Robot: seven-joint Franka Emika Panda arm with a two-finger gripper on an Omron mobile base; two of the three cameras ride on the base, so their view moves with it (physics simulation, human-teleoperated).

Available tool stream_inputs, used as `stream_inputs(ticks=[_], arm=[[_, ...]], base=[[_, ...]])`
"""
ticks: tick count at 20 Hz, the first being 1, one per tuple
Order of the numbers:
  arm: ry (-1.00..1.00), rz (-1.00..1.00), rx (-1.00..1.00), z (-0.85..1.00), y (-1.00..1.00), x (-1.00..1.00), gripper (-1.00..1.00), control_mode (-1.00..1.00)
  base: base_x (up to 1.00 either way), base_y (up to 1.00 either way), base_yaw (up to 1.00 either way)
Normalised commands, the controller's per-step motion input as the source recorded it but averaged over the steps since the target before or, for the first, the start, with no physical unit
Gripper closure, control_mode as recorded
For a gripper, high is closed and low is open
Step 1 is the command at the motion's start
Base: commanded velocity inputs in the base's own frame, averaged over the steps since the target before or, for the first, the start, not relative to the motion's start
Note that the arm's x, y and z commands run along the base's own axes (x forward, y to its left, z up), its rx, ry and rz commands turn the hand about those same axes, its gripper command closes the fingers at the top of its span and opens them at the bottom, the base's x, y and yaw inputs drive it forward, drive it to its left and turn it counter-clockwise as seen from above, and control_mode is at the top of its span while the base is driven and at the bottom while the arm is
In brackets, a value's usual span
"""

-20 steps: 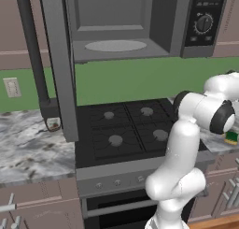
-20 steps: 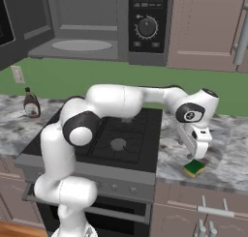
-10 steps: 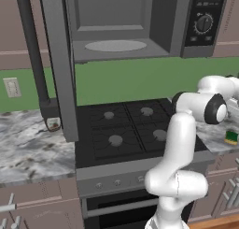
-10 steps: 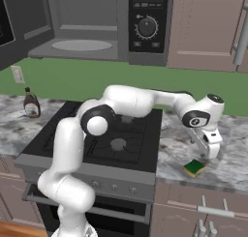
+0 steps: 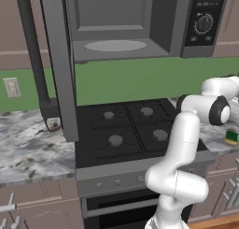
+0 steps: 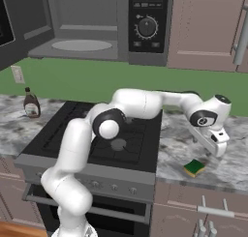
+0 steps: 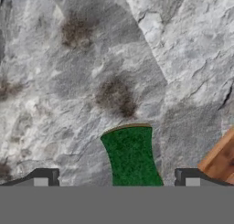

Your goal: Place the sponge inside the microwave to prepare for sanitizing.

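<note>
Sponge [image 6: 194,167] lies green side up on the marble counter [image 6: 227,169], right of the stove. End effector [image 6: 217,148] hovers just above it, jaws fully spread, empty. Microwave [image 6: 87,23] door open. Grasp, lift, and placement remain: 0 steps completed.

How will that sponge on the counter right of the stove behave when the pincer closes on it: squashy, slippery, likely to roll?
The sponge is a small flat block lying green side up on the marble counter, so it probably won't roll or tip. It looks soft and light, so it may compress between the open pincer fingers. The rough scrub layer likely grips well.
</note>
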Motion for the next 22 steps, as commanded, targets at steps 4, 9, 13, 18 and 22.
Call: stream_inputs(ticks=[4, 9, 13, 18, 22], arm=[[0.12, 0.01, -0.05, -0.03, 0.05, -0.24, -1.0, -1.0], [0.12, 0.01, -0.08, -0.27, 0.3, -0.25, -1.0, -1.0], [0.07, 0.0, 0.0, -0.24, 0.34, 0.0, -1.0, -1.0], [0.0, 0.0, 0.0, -0.06, 0.02, 0.0, -1.0, -1.0], [0.0, 0.0, 0.0, -0.16, -0.01, 0.0, -1.0, -1.0]], base=[[0.0, 0.0, 0.0], [0.0, 0.0, 0.0], [0.0, 0.0, 0.0], [0.0, 0.0, 0.0], [0.0, 0.0, 0.0]])
